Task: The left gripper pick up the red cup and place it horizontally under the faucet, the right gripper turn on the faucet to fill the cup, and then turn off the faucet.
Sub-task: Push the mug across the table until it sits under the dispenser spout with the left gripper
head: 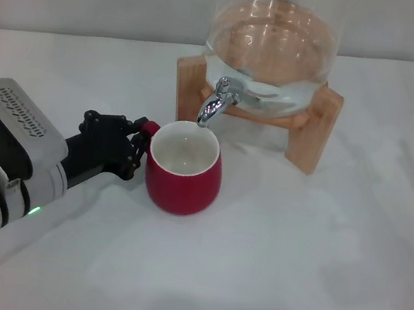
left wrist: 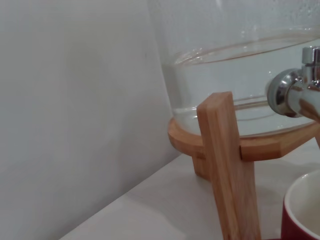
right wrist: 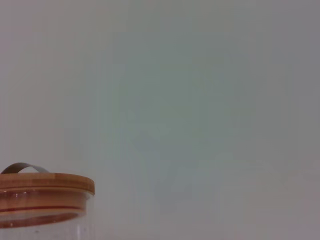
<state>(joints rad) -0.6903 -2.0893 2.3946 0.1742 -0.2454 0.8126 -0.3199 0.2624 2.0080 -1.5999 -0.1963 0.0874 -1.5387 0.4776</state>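
One left gripper (head: pixel 138 145), fingers clamped on the red cup's (head: pixel 183 179) handle beneath the faucet (head: pixel 218 101); no writing legible.

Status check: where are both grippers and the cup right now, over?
Left gripper at the red cup's handle, apparently shut on it. Cup upright on the table, mouth under the faucet. Right gripper out of view. Nothing in the way.

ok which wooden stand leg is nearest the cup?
The front left leg of the stand, beside the faucet; the red cup, at the left pincer, sits just before it. The front right leg stands farther off.
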